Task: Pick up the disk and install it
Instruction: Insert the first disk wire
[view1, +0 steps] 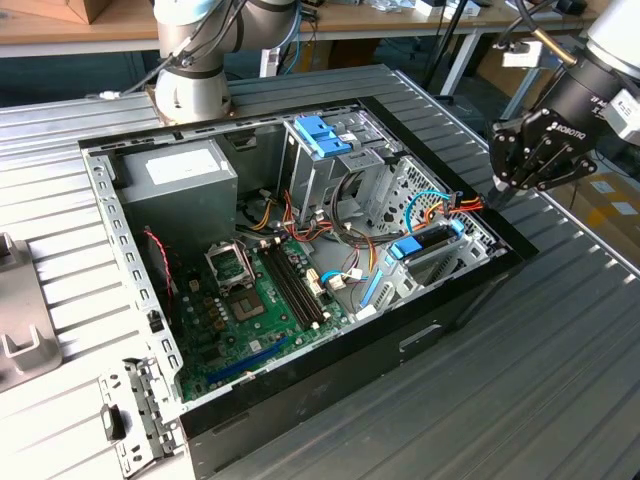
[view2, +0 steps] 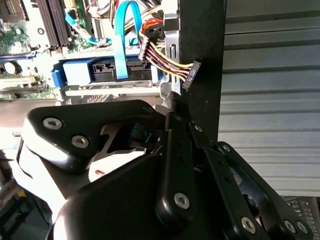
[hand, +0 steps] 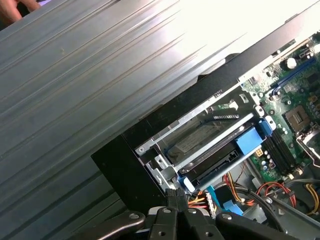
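The disk (view1: 432, 243) stands on edge in the metal drive cage at the corner of the open computer case (view1: 330, 360) on the exterior view's right. Its body is dark, with blue plastic side rails. A light-blue data cable (view2: 121, 40) hangs loose beside it, the disk (view2: 95, 70) showing blue there. In the first wrist view the disk (hand: 212, 152) sits under the cage bars. My gripper (view1: 497, 200) hovers just outside the case's black edge beside that cage, fingers pressed together with nothing between them. A black power connector (view2: 191, 75) on yellow and orange wires hangs close to the gripper (view2: 175, 112).
The case holds a grey power supply (view1: 180, 185), a green motherboard (view1: 250, 300) and a second cage topped by a blue latch (view1: 322, 135). Ribbed metal table (view1: 540, 380) surrounds the case. A loose bracket (view1: 130, 420) lies at the front on the exterior view's left.
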